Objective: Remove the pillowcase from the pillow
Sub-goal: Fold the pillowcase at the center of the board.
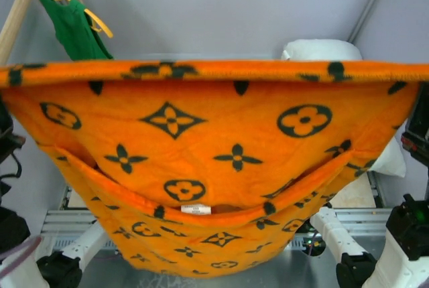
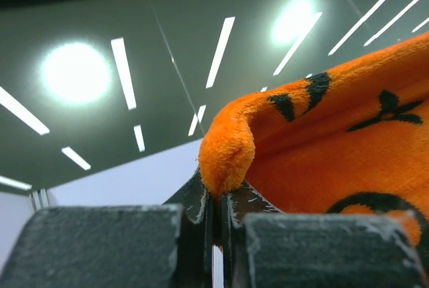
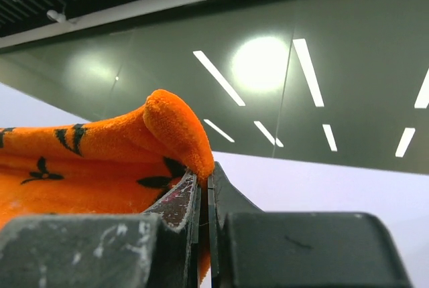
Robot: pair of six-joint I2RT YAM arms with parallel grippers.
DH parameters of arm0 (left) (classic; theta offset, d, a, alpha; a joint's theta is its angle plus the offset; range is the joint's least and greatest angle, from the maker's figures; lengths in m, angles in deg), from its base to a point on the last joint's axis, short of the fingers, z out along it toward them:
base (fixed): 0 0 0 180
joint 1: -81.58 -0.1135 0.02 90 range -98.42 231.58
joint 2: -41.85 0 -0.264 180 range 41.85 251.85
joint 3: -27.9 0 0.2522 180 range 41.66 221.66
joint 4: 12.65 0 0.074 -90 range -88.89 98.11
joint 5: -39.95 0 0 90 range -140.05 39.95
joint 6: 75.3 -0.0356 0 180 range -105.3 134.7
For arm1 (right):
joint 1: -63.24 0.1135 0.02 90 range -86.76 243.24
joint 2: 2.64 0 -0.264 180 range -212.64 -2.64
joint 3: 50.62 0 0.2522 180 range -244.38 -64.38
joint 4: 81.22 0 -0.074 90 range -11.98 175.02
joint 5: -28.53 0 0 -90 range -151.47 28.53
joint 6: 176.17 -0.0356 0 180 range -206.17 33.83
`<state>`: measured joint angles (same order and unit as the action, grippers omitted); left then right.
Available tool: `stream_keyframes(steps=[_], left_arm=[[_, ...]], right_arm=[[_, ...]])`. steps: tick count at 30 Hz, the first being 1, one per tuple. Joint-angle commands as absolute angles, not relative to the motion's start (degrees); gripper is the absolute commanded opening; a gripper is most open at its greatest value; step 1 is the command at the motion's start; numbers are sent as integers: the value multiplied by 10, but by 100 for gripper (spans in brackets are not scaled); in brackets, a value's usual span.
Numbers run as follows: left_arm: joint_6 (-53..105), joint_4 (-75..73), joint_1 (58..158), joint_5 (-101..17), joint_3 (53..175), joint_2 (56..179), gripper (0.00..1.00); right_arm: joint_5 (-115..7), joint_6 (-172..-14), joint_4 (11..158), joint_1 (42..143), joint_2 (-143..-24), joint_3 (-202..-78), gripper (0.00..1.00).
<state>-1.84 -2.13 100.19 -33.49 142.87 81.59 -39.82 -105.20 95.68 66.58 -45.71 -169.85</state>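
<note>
The orange fuzzy pillowcase [image 1: 201, 140] with black flower and circle motifs hangs stretched wide across the top view, sagging like a hammock. Its open mouth faces the camera and a small white label [image 1: 196, 209] shows at the lower hem. My left gripper [image 2: 218, 194] is shut on the pillowcase's left corner [image 2: 228, 154]. My right gripper [image 3: 204, 177] is shut on the right corner [image 3: 175, 127]. Both wrist views look up at the ceiling. The white pillow [image 1: 322, 49] shows behind the cloth's top edge at the back right, apart from the case and mostly hidden.
A green tank top [image 1: 74, 30] hangs on a yellow hanger at the back left beside a wooden pole [image 1: 17, 13]. The arms' white links [image 1: 335, 234] and black joints [image 1: 59, 269] stand below the cloth at the near edge.
</note>
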Motion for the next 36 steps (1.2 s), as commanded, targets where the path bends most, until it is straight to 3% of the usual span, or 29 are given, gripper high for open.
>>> stream_keyframes(steps=[1,9,14,17,21,27,32,36], left_arm=[[-72,44,1000,-443,1448,899,0],[-99,-26,998,-519,1362,1056,0],[11,-146,903,-439,1242,1164,0],[32,-259,888,-439,1173,1260,0],[63,-320,878,-426,1198,1401,0],[72,-342,868,-404,1347,1573,0],[86,-319,850,-385,1480,1669,0],[89,-323,841,-349,1483,1671,0]], right_arm=[[-468,-1031,952,662,-520,-1690,0],[-473,-1054,1003,662,-606,-1567,0],[-488,-1068,1097,662,-682,-1407,0],[-495,-1041,1114,662,-791,-1381,0],[-489,-991,1102,662,-942,-1431,0],[-490,-926,1045,662,-1118,-1604,0],[-473,-881,1003,662,-1190,-1717,0],[-467,-867,1017,662,-1180,-1709,0]])
